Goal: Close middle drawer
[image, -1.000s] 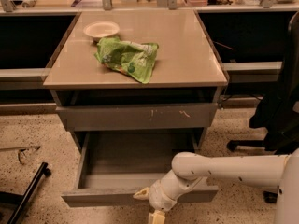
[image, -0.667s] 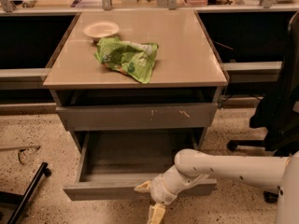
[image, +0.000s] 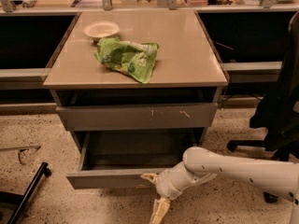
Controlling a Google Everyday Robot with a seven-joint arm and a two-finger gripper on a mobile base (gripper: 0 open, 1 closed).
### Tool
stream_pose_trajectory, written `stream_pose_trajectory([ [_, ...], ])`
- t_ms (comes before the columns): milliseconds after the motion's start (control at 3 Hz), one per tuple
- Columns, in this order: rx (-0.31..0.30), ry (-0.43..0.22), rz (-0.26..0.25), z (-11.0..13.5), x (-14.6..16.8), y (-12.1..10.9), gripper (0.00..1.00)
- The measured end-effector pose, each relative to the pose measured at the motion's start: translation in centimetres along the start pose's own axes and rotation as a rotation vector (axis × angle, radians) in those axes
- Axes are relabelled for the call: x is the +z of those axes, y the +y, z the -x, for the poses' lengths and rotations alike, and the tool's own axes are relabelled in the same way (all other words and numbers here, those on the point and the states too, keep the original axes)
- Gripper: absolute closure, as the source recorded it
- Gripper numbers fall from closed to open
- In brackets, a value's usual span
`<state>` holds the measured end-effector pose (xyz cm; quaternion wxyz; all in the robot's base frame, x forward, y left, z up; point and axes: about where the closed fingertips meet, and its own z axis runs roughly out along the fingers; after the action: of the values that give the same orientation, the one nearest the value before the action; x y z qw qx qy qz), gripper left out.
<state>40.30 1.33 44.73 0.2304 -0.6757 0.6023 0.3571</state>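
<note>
The middle drawer (image: 105, 178) is a wide, shallow grey drawer that stands part way out of the cabinet. Its grey tray interior (image: 135, 149) looks empty. My gripper (image: 154, 194) is near the middle of the drawer's plain front, on the end of the white arm (image: 233, 169) that comes in from the right. It is open: the upper fingertip (image: 149, 177) rests against the drawer front and the lower one hangs toward the floor. It holds nothing.
Above is the taller grey drawer front (image: 135, 116) with pale scratches. On the beige cabinet top (image: 187, 45) lie a green crumpled bag (image: 128, 59) and a white bowl (image: 101, 30). A black office chair (image: 280, 111) stands at the right, a black bar (image: 28, 192) at the lower left on the floor.
The middle drawer has slid further into the cabinet, and my gripper has moved with its front, toward the cabinet.
</note>
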Motion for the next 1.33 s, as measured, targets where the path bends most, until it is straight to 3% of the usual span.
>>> stream_pose_trajectory([
  [333, -0.009, -0.005, 0.001, -0.4, 0.4, -2.0, 0.0],
  [667, -0.023, -0.013, 0.027, -1.7, 1.4, -5.4, 0.0],
  [1000, -0.049, 0.009, 0.021, -1.8, 1.6, -9.3, 0.0],
  [1333, -0.102, 0.076, -0.014, -0.4, 1.6, -11.6, 0.0],
])
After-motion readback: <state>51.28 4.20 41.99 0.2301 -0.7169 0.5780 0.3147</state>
